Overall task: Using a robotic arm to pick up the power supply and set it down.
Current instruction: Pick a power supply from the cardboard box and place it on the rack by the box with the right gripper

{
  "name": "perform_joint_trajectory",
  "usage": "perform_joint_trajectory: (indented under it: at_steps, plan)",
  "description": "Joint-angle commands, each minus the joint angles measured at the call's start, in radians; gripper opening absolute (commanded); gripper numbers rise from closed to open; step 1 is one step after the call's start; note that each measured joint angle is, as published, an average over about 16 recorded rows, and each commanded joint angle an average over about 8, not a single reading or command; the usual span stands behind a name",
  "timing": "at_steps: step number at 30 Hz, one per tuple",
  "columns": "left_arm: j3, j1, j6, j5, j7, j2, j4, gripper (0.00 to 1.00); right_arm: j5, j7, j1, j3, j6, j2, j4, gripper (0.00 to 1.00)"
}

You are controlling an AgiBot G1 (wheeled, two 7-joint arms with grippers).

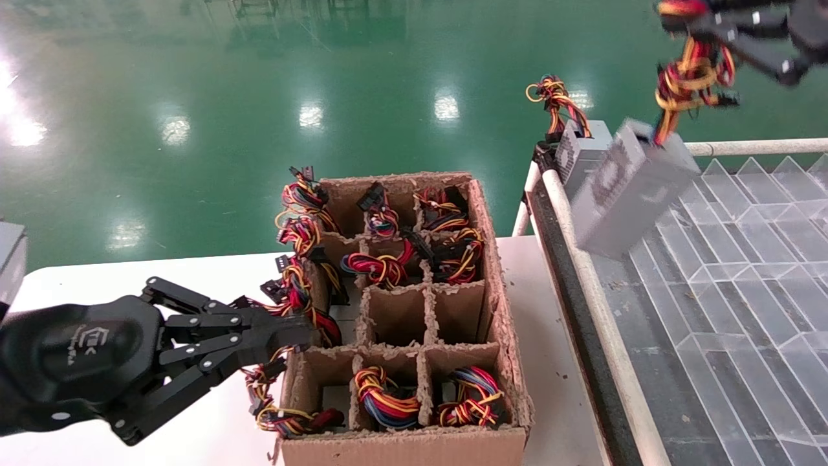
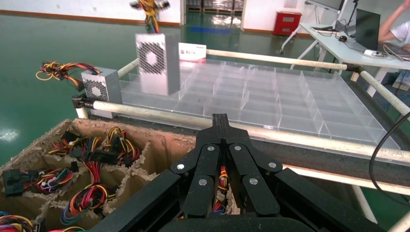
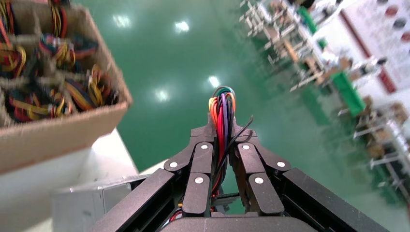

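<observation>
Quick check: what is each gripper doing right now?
Left gripper: shut on nothing, above the box.
Right gripper: shut on the power supply's wires, carrying it.

- At 1 o'clock, the right gripper [image 1: 702, 48] holds the wire bundle [image 1: 689, 81]; the power supply [image 1: 631, 188] hangs tilted over the clear divider tray [image 1: 744, 291].
- A second grey box [image 1: 579, 152] stands at the tray's far corner.
- At 8 o'clock, the left gripper [image 1: 301, 336], fingers [image 1: 259, 323] together, hovers above the cardboard box [image 1: 498, 310] on the desk [image 1: 129, 275].
</observation>
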Motion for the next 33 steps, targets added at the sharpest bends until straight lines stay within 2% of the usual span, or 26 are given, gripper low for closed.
perform_joint_trajectory:
  at_steps: [1, 9, 16, 23, 31, 32, 33]
  plan:
    - [0.000, 0.000, 0.000, 0.000, 0.000, 0.000, 0.000, 0.00, -0.003, -0.004, -0.017, 0.001, 0.002, 0.021, -0.015, 0.00]
    - [0.000, 0.000, 0.000, 0.000, 0.000, 0.000, 0.000, 0.00, -0.009, -0.175, -0.055, -0.012, 0.047, -0.048, -0.249, 0.00]
    - [0.000, 0.000, 0.000, 0.000, 0.000, 0.000, 0.000, 0.00, -0.022, -0.331, -0.023, -0.024, 0.092, -0.156, -0.466, 0.00]
    - [0.000, 0.000, 0.000, 0.000, 0.000, 0.000, 0.000, 0.00, -0.023, -0.453, 0.012, -0.019, 0.182, -0.261, -0.662, 0.00]
    - [0.000, 0.000, 0.000, 0.000, 0.000, 0.000, 0.000, 0.00, -0.020, -0.570, 0.030, -0.012, 0.263, -0.339, -0.836, 0.00]
    - [0.000, 0.000, 0.000, 0.000, 0.000, 0.000, 0.000, 0.00, -0.018, -0.581, 0.032, -0.010, 0.266, -0.345, -0.852, 0.06]
    - [0.000, 0.000, 0.000, 0.000, 0.000, 0.000, 0.000, 0.00, -0.016, -0.592, 0.034, -0.009, 0.266, -0.350, -0.866, 0.18]
